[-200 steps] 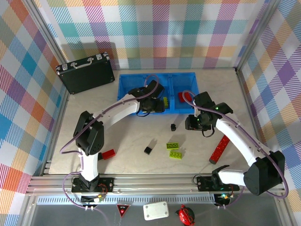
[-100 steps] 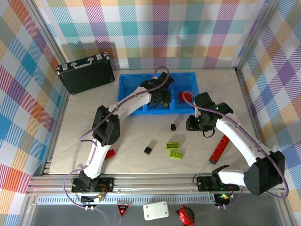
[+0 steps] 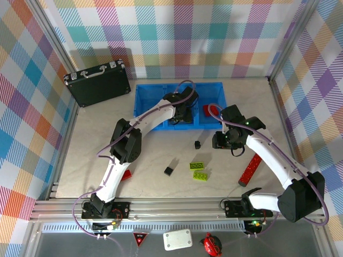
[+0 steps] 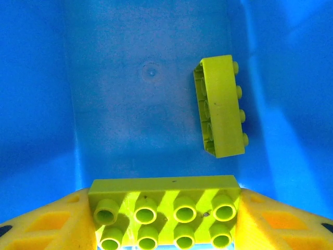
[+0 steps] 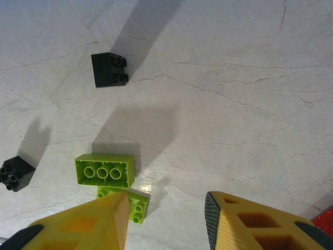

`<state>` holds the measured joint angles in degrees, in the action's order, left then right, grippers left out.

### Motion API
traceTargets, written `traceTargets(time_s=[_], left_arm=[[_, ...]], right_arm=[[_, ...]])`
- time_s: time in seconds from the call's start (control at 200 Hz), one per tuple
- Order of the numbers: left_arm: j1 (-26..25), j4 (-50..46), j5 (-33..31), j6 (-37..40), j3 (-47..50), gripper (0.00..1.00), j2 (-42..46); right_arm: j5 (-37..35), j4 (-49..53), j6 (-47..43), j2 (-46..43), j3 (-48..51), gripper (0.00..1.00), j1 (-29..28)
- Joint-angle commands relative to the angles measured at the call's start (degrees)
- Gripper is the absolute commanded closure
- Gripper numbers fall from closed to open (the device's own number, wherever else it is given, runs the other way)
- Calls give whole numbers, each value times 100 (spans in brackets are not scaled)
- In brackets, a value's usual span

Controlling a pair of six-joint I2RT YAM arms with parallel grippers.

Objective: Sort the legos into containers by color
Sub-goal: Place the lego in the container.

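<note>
My left gripper (image 4: 164, 221) is shut on a lime-green studded brick (image 4: 164, 211) and holds it over the middle compartment of the blue bin (image 3: 147, 101). A second lime-green brick (image 4: 221, 107) lies on its side on that compartment's floor (image 4: 130, 104). From above, the left gripper (image 3: 181, 114) sits inside the bin. My right gripper (image 5: 166, 219) hangs open over the table, behind and to the right of two lime-green bricks (image 5: 105, 170) (image 5: 136, 205). Two black cubes (image 5: 110, 69) (image 5: 14, 173) lie further off. A red brick (image 3: 209, 110) rests in the bin's right compartment.
A long red bar (image 3: 251, 169) lies right of my right gripper (image 3: 225, 140). A red brick (image 3: 124, 175) sits by the left arm. The black briefcase (image 3: 99, 83) stands at the back left, with checked walls around the table.
The left arm has lowered its gripper with the green brick over the middle compartment, its elbow shifting right. The right arm has stayed still.
</note>
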<state>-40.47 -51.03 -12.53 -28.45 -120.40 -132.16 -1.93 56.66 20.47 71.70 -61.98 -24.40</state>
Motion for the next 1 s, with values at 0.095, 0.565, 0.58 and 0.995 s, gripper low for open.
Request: traceTargets(time_s=[0.095,0.565,0.58,0.995], left_arm=[[140,-129,275,68,-154,43,-310],[215,-30,550,67,-170,33,-374],[219,-30,555,67,-172,33,-367],[218,-82,587,104,-170,29,-97]], right_arm=[[-22,137,-58,-33,-142,56,-29],[3,134,-14,-218,3,55,-29],[11,134,-10,-226,1,55,-29],[60,178,21,-323,-52,55,-29]])
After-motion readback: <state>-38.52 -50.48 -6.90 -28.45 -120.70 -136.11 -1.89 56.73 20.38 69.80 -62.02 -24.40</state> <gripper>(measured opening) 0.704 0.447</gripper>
